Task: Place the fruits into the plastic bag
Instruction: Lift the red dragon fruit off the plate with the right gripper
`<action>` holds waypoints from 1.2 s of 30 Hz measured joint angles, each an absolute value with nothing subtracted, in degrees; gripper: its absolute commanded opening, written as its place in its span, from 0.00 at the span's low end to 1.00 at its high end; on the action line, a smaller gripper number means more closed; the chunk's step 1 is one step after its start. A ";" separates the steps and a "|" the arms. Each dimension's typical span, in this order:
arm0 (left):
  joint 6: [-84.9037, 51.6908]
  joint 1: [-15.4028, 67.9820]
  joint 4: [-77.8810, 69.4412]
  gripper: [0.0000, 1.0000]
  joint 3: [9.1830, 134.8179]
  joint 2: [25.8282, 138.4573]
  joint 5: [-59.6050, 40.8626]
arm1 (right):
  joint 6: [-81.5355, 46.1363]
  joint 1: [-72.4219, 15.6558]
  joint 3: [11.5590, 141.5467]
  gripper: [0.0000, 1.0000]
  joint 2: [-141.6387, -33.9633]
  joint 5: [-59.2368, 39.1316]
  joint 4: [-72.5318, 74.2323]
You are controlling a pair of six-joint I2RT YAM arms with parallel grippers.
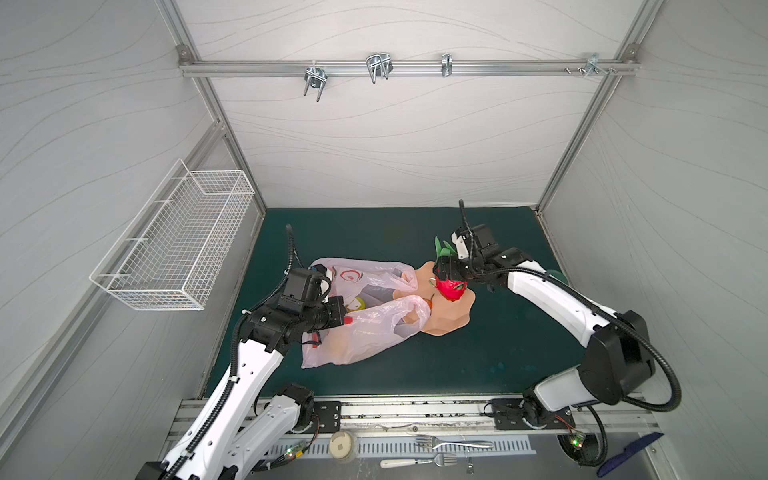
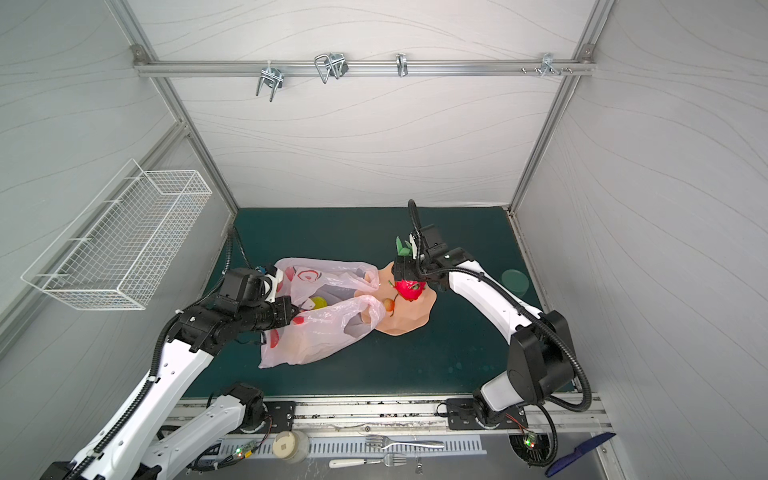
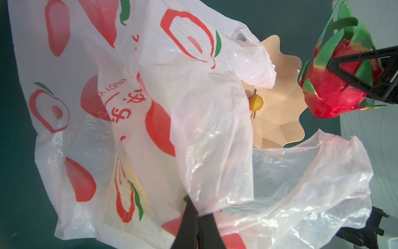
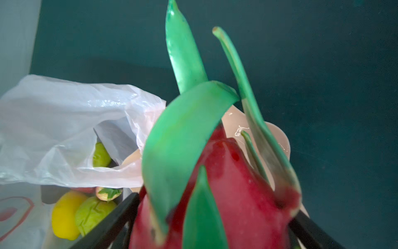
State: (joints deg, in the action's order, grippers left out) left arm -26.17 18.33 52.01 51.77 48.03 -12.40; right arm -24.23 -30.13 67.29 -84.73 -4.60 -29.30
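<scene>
The pale pink plastic bag [image 1: 361, 332] [image 2: 320, 332] [image 3: 150, 107] lies on the green mat, its mouth facing the peach bowl [image 1: 451, 322] [image 3: 280, 120]. My left gripper [image 1: 344, 316] [image 3: 197, 208] is shut on the bag's upper edge and holds it lifted. My right gripper [image 1: 448, 279] [image 4: 211, 232] is shut on the red-pink dragon fruit [image 1: 452, 289] [image 2: 409, 289] [image 3: 336, 92] [image 4: 237, 183], above the bowl's far rim. A small orange-yellow fruit [image 3: 255, 103] [image 2: 389, 304] rests in the bowl. Inside the bag lie a lemon [image 4: 64, 215], green fruits [image 4: 94, 213] and a strawberry [image 4: 108, 193].
A white wire basket [image 1: 174, 245] hangs on the left wall. A jar with a green lid [image 2: 514, 281] stands behind the right arm near the right wall. Forks [image 1: 453, 442] and a round white container [image 1: 343, 446] lie in front of the mat.
</scene>
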 measured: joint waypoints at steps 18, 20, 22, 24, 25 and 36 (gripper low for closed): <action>-26.59 18.35 51.94 0.00 51.77 49.71 -12.45 | -34.11 -38.13 58.26 0.49 -82.35 -23.70 -15.00; -26.74 18.41 51.94 0.00 51.81 49.93 -12.45 | -34.33 -38.83 57.23 0.49 -80.75 -24.51 -14.59; -26.87 18.46 51.94 0.00 51.96 50.33 -12.45 | -34.48 -39.51 56.47 0.49 -79.59 -25.17 -14.50; -27.16 18.46 51.99 0.00 52.42 50.81 -12.45 | -34.50 -40.07 55.94 0.49 -78.87 -26.15 -14.31; -27.27 18.46 51.94 0.00 52.73 51.00 -12.43 | -34.48 -40.32 55.72 0.49 -78.70 -26.72 -14.15; -28.36 18.46 51.79 0.00 55.40 52.47 -12.43 | -30.11 -43.42 55.13 0.49 -78.70 -35.97 -14.98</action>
